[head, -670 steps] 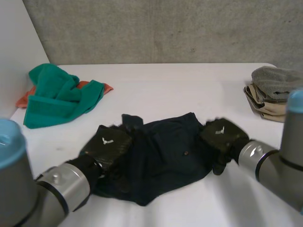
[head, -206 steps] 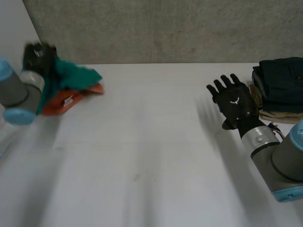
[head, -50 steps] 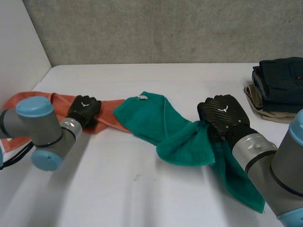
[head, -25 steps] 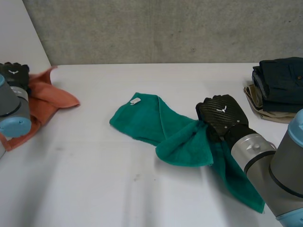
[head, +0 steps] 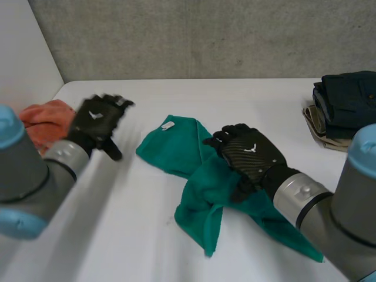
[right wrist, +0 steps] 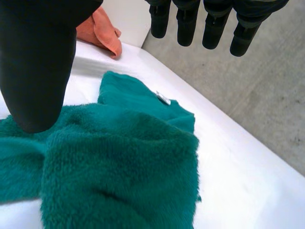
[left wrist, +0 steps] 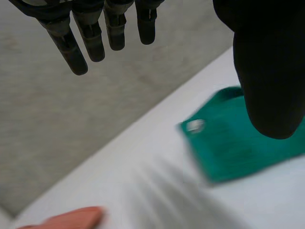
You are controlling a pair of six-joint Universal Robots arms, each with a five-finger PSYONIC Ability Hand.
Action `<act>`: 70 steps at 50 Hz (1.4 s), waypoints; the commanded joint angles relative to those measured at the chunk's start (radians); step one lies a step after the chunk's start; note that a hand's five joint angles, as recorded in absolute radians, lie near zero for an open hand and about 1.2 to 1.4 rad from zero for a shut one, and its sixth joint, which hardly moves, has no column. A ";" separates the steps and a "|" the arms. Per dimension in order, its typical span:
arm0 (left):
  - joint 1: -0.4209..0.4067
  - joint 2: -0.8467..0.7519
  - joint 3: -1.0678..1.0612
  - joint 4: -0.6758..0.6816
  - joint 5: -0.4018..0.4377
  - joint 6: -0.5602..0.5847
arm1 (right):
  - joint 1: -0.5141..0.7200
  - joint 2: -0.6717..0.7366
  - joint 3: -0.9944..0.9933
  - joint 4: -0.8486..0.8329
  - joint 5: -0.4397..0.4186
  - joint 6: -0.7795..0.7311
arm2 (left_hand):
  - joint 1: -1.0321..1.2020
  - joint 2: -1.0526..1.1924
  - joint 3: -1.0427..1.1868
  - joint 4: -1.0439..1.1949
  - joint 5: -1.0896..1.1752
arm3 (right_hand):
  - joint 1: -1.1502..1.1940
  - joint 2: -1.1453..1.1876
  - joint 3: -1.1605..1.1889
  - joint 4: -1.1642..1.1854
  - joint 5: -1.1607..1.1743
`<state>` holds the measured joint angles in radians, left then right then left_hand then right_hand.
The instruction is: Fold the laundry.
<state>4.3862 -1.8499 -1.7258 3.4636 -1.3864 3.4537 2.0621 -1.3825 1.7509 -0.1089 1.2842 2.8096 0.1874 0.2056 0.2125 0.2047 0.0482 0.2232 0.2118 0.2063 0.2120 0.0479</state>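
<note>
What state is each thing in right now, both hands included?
Green towel: unfolded, bunched up, partly under the right hand.
Orange cloth: unfolded, crumpled in a heap beside the left arm.
Dark garment: folded, on top of the pile.
Beige garment: folded, under the dark garment.
Left hand: open, holding nothing.
Right hand: open, fingers straight over the green towel.
</note>
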 commanded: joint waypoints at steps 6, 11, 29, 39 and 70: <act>-0.152 0.086 -0.155 -0.073 0.001 -0.050 | -0.215 -0.159 -0.070 0.273 -0.025 0.019 | -0.013 -0.031 -0.038 -0.030 -0.048 | -0.049 -0.037 -0.032 -0.038 -0.048; -0.146 0.109 -0.170 -0.069 -0.019 -0.050 | -0.231 -0.193 -0.018 0.325 -0.052 -0.055 | -0.013 -0.031 -0.038 -0.030 -0.048 | -0.049 -0.037 -0.032 -0.038 -0.048; 0.024 0.230 -0.196 -0.078 -0.062 -0.111 | 0.144 -0.027 0.159 0.038 -0.091 -0.469 | -0.013 -0.031 -0.038 -0.030 -0.048 | 0.274 0.286 0.291 0.285 0.275; 0.056 0.228 -0.219 -0.075 -0.025 -0.146 | 0.147 0.151 0.128 -0.100 -0.069 -0.561 | -0.013 -0.031 -0.038 -0.030 -0.048 | 0.620 0.632 0.637 0.631 0.621; -0.111 -0.340 0.253 0.043 0.084 -0.142 | -0.025 -0.384 -0.269 0.170 -0.200 0.247 | -0.013 -0.031 -0.038 -0.030 -0.048 | 1.173 1.184 1.190 1.184 1.174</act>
<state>4.3612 -2.0774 -1.6005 3.5379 -1.3131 3.3331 2.0608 -1.6962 1.5085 0.0150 1.1726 2.9598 0.1874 0.2055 0.2125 0.2047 0.0481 1.1312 1.1824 1.1901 1.1987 0.9856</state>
